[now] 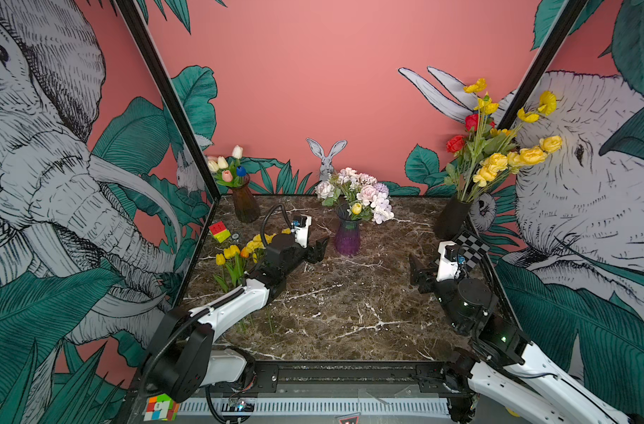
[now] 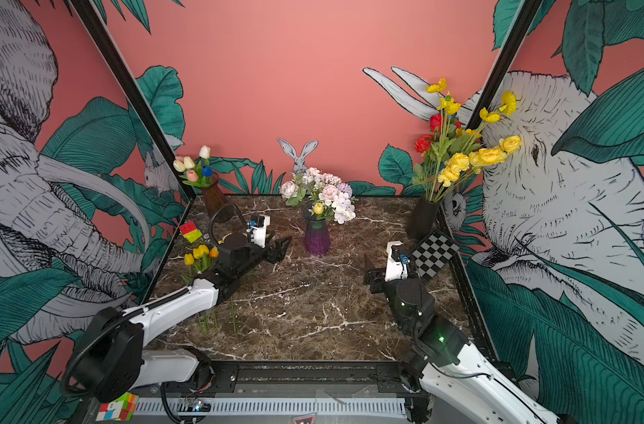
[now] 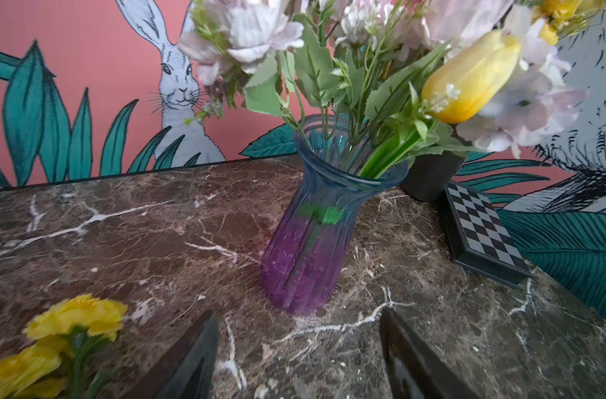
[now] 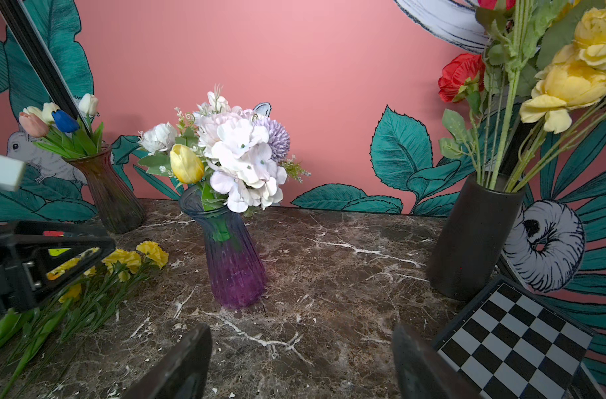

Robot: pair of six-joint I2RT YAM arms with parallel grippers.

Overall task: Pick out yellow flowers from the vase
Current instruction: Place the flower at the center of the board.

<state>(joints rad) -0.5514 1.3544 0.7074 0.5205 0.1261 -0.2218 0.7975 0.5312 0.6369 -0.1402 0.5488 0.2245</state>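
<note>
Both sets of fingers are spread and empty. Left fingers (image 1: 318,249) sit well above the table (image 1: 349,312), pointing at the purple vase (image 1: 347,235), which is just ahead of them. Right fingers (image 1: 417,270) face the same vase from the other side but are clearly farther off. One yellow tulip (image 1: 356,208) is in that vase among the white and lilac blooms; its head is right above the rim on the near side. The stem runs near upright down into the mouth with a slight tilt, so I'd pull along that axis, up and out. From the left fingers the tulip is ahead and above, so they need to rise before closing on the stem under the head. The left arm is nearer, so it looks like its pick. A pile of yellow flowers (image 1: 236,257) lies flat on the table at the left edge, beside and under the left arm, stems toward the front. More yellow roses (image 1: 511,159) stand tall in the black vase (image 1: 452,220) at the back right, closer to the right arm. Risk: dragging neighbouring blooms out or tipping the vase.
</note>
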